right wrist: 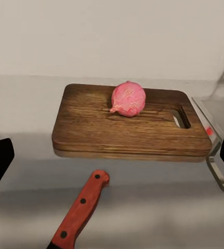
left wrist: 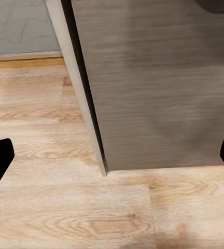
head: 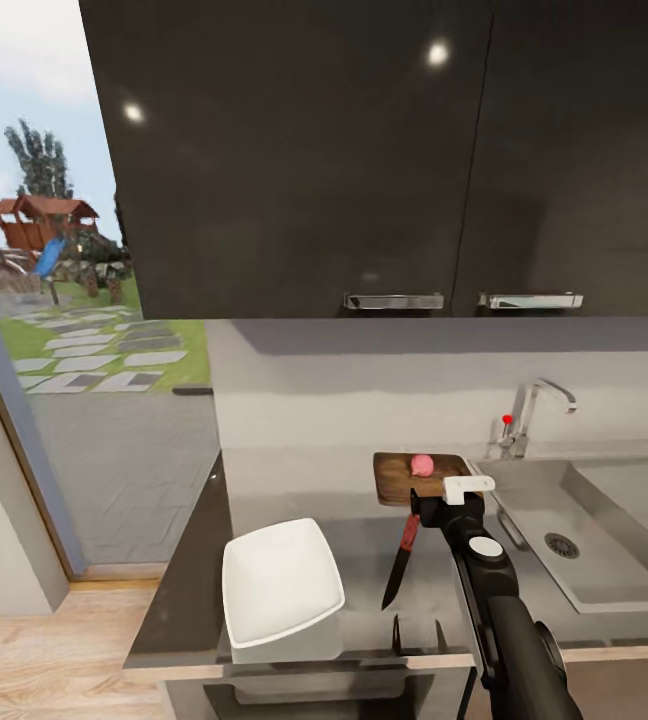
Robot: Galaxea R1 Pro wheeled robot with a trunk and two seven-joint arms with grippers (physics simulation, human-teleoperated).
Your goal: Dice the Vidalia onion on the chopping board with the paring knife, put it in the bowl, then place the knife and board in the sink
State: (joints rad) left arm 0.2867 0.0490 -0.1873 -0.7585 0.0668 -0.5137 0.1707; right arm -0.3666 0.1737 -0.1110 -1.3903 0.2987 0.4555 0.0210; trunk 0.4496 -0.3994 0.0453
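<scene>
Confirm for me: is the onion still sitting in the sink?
No, the onion rests on top of the wooden chopping board on the counter, with the red-handled knife lying in front of it.

dark grained wooden chopping board (right wrist: 127, 124), brushed-metal sink (head: 604, 520)

Pink onion (right wrist: 128, 98) on the dark brown wooden board (right wrist: 91, 124), red-handled knife (right wrist: 80, 212) with black rivets, white bowl (head: 279, 590) on grey counter (head: 364, 560)

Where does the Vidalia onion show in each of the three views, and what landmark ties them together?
Head view: onion on the chopping board, ahead of the right gripper.
Right wrist view: onion near the board's centre.
Left wrist view: not in it.
Shared landmark: the red-handled paring knife beside the board.
</scene>
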